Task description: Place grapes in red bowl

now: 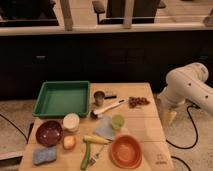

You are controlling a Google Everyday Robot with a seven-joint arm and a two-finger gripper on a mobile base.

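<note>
The grapes lie flat on the wooden table, out toward 2 o'clock on the tabletop and close to its right edge. They are a small, elongated cluster of dark reddish-purple round berries, stretched left to right, with nothing touching them. At 9 o'clock from the grapes lies a white long-handled utensil, angled across the boards, and just beyond it a small metal cup stands upright. The gripper hangs from the bulky white arm just off the table's right edge, at about 4 o'clock from the grapes and apart from them, pointing down and holding nothing that can be seen; whether it is apart or together cannot be told. The dark red bowl sits well apart from the grapes, at 8 o'clock on the tabletop, below the green tray and just beside a white cup. An orange bowl sits at 5 o'clock near the front edge, with a small green cup at its 12 o'clock. A blue sponge rests at the front left corner, at 6 o'clock from the dark red bowl.
</note>
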